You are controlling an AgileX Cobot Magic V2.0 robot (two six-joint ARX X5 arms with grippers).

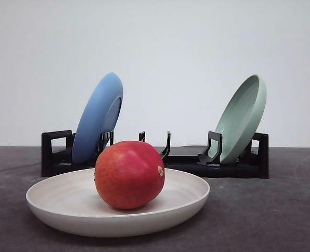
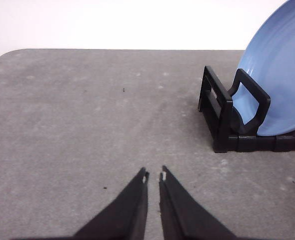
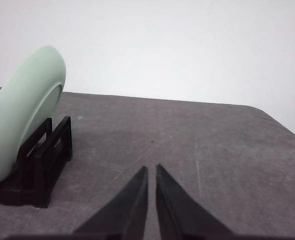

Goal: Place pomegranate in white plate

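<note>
Pomegranate [image 1: 129,174]: smooth, egg-shaped, red skin with an orange-yellow speckled blush and a small tan spot at its right end; it lies inside the white plate, resting on the plate's floor.
White plate [image 1: 50,207]: wide, shallow, matte cream, round with a raised rim; it sits flat on the table in front of the rack and holds the pomegranate alone.
Rack [image 1: 55,152]: black, blocky, with upright slots and looped ends; it stands just behind the white plate and holds 2 plates on edge.
Blue plate [image 1: 98,116]: matte, round, leaning in the rack's left end.
Green plate [image 1: 243,117]: pale, matte, round, hollow face showing, leaning in the rack's right end.
Table [image 1: 281,210]: dark grey, flat, faintly mottled with light scuffs.
Left gripper [image 2: 154,176]: black tapered fingers, tips almost touching with a thin slit between, holding nothing, above bare table beside the rack's blue-plate end.
Right gripper [image 3: 151,170]: black tapered fingers drawn nearly together, holding nothing, above bare table beside the rack's green-plate end.
</note>
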